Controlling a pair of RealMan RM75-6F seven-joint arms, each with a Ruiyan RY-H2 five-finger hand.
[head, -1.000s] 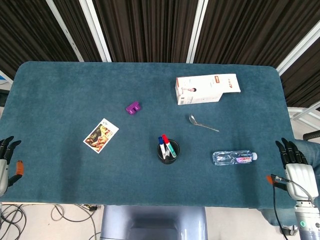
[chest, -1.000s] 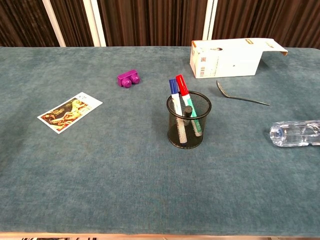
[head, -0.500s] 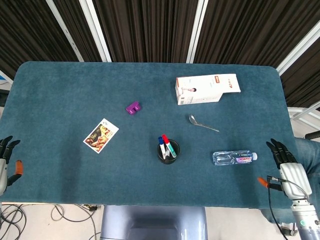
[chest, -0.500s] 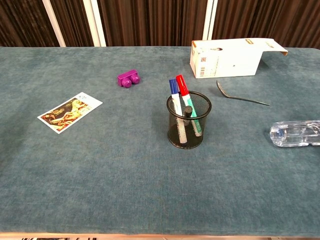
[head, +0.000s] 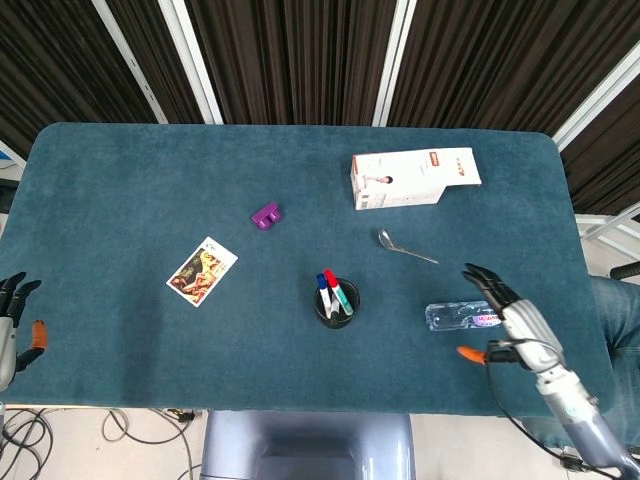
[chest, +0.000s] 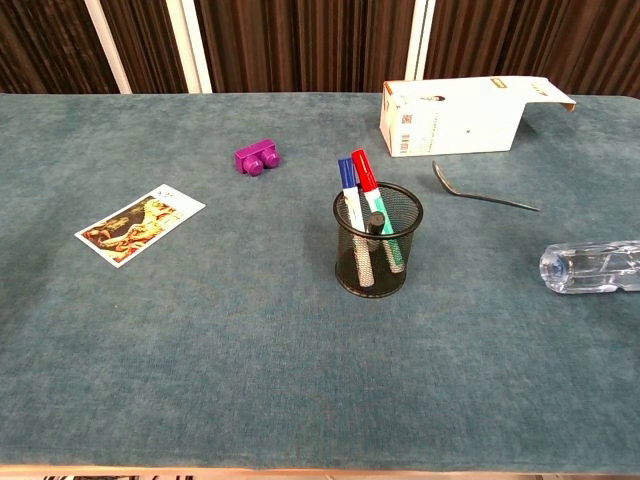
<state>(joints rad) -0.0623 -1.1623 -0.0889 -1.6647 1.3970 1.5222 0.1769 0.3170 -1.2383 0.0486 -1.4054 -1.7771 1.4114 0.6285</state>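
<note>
My right hand (head: 510, 318) hovers over the cap end of a clear plastic water bottle (head: 455, 315) lying on its side; its fingers are spread and it holds nothing. The bottle (chest: 592, 267) also shows at the right edge of the chest view, where no hand appears. My left hand (head: 12, 320) stays at the table's left edge, fingers apart and empty. A black mesh pen cup (head: 337, 302) with blue, red and green markers stands mid-table (chest: 377, 240).
A white carton (head: 412, 177) lies at the back right, with a metal spoon (head: 405, 248) in front of it. A purple toy brick (head: 266, 215) and a picture card (head: 202, 271) lie to the left. The table is covered in teal cloth (head: 130, 190).
My right hand has moved in from the table's right edge, leftward over the bottle's cap end. The left hand and the objects have stayed put.
</note>
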